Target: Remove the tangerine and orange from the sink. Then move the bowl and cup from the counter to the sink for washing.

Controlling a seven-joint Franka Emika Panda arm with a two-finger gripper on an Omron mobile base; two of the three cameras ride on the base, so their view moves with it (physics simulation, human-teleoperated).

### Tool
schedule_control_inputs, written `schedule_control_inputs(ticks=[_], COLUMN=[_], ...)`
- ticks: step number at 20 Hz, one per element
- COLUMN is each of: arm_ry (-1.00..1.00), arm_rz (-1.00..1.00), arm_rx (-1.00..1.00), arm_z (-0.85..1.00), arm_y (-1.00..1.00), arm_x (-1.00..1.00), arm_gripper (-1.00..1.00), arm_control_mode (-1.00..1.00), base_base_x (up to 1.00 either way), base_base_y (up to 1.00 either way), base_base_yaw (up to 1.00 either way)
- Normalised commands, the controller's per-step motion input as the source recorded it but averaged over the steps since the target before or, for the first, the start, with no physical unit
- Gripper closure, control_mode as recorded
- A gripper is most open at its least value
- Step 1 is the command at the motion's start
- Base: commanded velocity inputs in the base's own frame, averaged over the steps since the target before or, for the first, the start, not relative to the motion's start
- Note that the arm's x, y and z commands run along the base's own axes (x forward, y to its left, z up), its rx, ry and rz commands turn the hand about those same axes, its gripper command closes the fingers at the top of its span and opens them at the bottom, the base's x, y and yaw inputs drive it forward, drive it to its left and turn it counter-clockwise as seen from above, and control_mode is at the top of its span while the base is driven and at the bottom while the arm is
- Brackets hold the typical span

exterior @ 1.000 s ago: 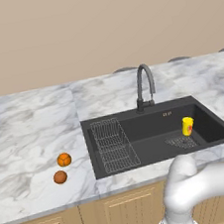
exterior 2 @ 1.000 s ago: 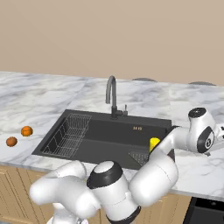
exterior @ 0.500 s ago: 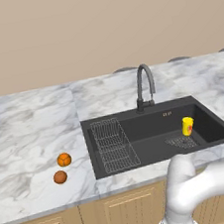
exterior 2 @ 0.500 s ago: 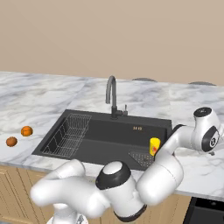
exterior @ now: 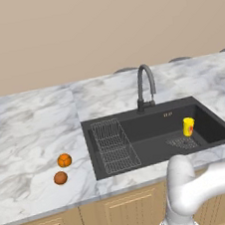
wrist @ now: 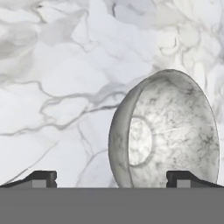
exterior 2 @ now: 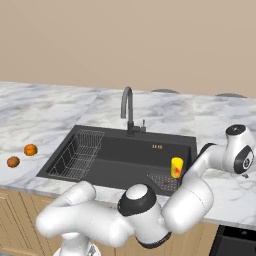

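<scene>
The speckled white-grey bowl (wrist: 168,131) lies on the marble counter (wrist: 65,78) close under my gripper (wrist: 112,179). The gripper is open, and the bowl lies ahead of and under its right-hand fingertip. Nothing is held. My wrist (exterior 2: 239,152) hangs over the counter to the right of the dark sink (exterior 2: 125,150). The yellow cup (exterior: 188,126) (exterior 2: 176,167) stands upright inside the sink (exterior: 152,129) at its right end. The tangerine and orange lie on the counter left of the sink: a brighter fruit (exterior: 64,160) and a darker one (exterior: 60,178); I cannot tell which is which.
A wire rack (exterior: 113,145) fills the sink's left part, and a drain grate (exterior: 181,143) lies beside the cup. The dark gooseneck faucet (exterior: 144,87) rises behind the basin. My white arm (exterior 2: 125,215) curves across the counter's front edge.
My wrist has shifted slightly right and down over the counter right of the sink. The cup and both fruits have not moved.
</scene>
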Motion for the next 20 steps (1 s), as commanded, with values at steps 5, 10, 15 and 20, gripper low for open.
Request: schedule_control_inputs(ticks=[5, 10, 15, 20], arm_ry=[0.0, 0.0, 0.0, 0.0], arm_rz=[0.0, 0.0, 0.0, 0.0], arm_rx=[0.0, 0.0, 0.0, 0.0], arm_z=[-0.11, -0.1, -0.09, -0.11], arm_y=[-0.19, -0.19, -0.18, -0.12], arm_x=[0.14, 0.08, 0.08, 0.04], arm_gripper=[-1.0, -1.0, -1.0, -1.0], arm_control_mode=[-1.0, -1.0, -1.0, -1.0], base_base_x=[0.0, 0.0, 0.0, 0.0], base_base_y=[0.0, 0.0, 0.0, 0.0], base_base_yaw=[0.0, 0.0, 0.0, 0.0])
